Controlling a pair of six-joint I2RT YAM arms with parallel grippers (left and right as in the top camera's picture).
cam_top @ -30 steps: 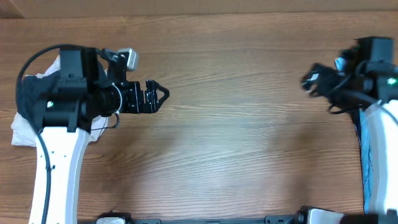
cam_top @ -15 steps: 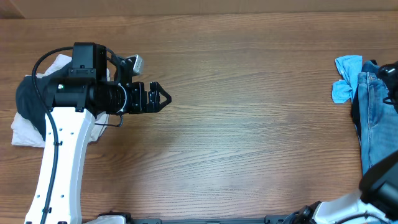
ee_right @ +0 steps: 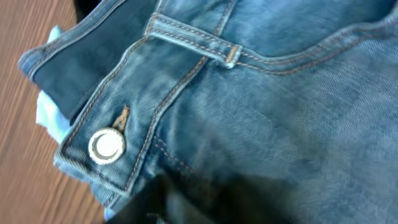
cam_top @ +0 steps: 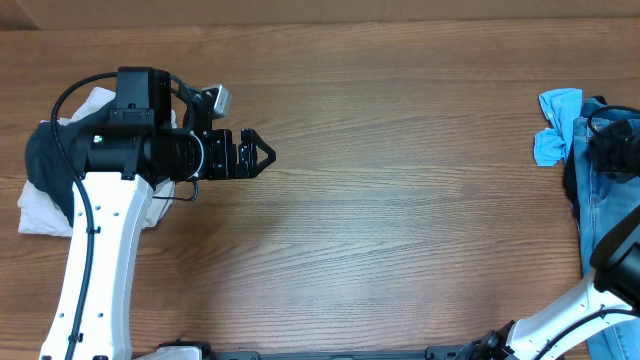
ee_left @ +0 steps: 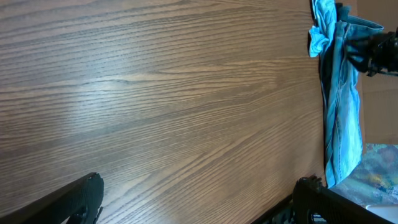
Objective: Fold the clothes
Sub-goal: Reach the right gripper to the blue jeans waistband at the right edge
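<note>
The right tool has swung back in over the light-blue denim jeans. These lie along the right edge of the counter, waistband toward the far right corner. The right wrist camera shows mostly denim and the waistband button, and that tool is about a quarter open and closing. A first grasp looks close. The left tool, unmoved near the left edge, is spread wide and empty.

Jeans R edge, tops L edge.
</note>
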